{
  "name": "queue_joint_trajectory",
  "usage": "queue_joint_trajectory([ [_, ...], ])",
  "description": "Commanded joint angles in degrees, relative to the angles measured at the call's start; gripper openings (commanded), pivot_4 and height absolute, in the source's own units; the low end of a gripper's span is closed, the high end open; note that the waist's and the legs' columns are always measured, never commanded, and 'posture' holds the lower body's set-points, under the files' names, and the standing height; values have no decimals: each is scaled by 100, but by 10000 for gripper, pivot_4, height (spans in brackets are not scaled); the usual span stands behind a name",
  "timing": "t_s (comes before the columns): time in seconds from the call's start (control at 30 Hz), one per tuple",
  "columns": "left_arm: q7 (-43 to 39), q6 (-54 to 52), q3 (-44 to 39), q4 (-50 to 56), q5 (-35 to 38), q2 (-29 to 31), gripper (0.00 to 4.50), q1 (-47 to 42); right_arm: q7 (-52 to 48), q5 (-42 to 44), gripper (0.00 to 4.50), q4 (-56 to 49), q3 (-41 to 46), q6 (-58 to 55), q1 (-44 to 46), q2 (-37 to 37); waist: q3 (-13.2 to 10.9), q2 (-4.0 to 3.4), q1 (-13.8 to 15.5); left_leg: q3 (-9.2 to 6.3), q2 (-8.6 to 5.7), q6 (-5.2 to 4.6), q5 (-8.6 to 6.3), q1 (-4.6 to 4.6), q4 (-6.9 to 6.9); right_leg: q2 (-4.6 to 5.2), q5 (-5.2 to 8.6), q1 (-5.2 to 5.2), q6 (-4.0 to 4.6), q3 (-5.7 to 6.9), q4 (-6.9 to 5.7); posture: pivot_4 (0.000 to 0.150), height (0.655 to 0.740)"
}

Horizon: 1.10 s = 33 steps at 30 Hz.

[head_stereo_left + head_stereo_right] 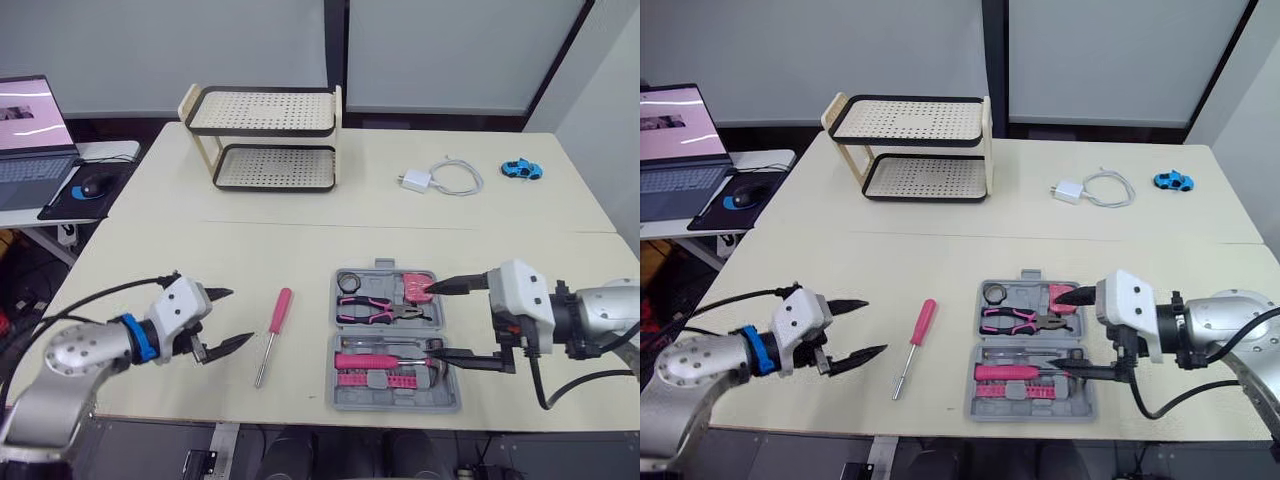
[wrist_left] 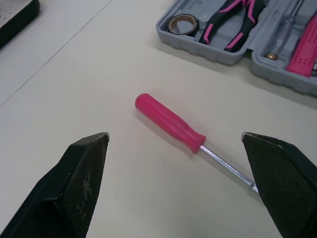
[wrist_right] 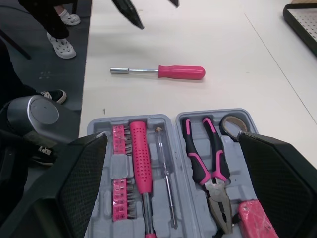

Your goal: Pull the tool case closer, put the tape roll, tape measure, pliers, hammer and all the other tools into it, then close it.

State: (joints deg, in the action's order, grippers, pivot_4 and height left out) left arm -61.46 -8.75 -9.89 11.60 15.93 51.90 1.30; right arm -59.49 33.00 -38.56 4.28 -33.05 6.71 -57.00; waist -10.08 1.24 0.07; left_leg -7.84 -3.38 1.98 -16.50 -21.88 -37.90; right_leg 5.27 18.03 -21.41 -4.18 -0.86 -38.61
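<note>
The grey tool case [image 1: 344,385] lies open near the table's front edge. In it are a tape roll [image 1: 348,282], pink-handled pliers [image 1: 380,310], a pink tape measure [image 1: 418,288], a pink hammer [image 1: 375,361] and a strip of pink bits [image 3: 119,198]. A pink-handled screwdriver [image 1: 273,333] lies on the table just left of the case. My left gripper [image 1: 240,317] is open, a short way left of the screwdriver, which lies between its fingers [image 2: 81,178] in the left wrist view. My right gripper [image 1: 432,320] is open over the case's right side, holding nothing.
A two-tier perforated rack [image 1: 265,135] stands at the back of the table. A white charger with cable [image 1: 440,178] and a blue toy car [image 1: 521,169] lie at the back right. A laptop [image 1: 30,130] and a mouse [image 1: 92,186] sit on a side table to the left.
</note>
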Motion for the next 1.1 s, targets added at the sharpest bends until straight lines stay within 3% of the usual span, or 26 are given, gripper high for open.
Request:
queue_joint_trajectory([
  [0.03,-795,1112,278,-650,-220,319,44657,-459,224,17,45000,-243,-56,-137,47,44,0,-1,-13,3,-1,0,0,1,0,0,0,0,0,-2,1,1500,7400],
  [0.2,-1808,3337,1088,-2194,-910,619,44657,-1691,407,3,45000,-336,-93,-305,25,47,-2,-3,-21,3,-1,0,0,-1,2,-1,0,-3,-1,1,2,1500,7400],
  [0.5,-3049,6744,2603,-4648,-1375,312,44657,-3769,609,139,45000,-525,-97,-610,-9,91,-3,-1,-60,3,-4,0,0,-2,-2,-3,-1,-5,-2,3,-6,1500,7400],
  [0.73,-3104,8217,3904,-5866,-1634,-61,44657,-4989,694,347,45000,-528,-173,-984,151,98,-6,5,-155,0,-3,-2,1,-2,-10,-11,0,-8,-3,9,-30,1500,7400],
  [1.1,-2251,9952,5112,-7734,-3361,-1175,44657,-6603,883,666,45000,-678,-268,-1550,355,69,-17,28,-210,5,-12,-2,2,-8,-16,-15,1,-12,-5,17,-33,1500,7400],
])
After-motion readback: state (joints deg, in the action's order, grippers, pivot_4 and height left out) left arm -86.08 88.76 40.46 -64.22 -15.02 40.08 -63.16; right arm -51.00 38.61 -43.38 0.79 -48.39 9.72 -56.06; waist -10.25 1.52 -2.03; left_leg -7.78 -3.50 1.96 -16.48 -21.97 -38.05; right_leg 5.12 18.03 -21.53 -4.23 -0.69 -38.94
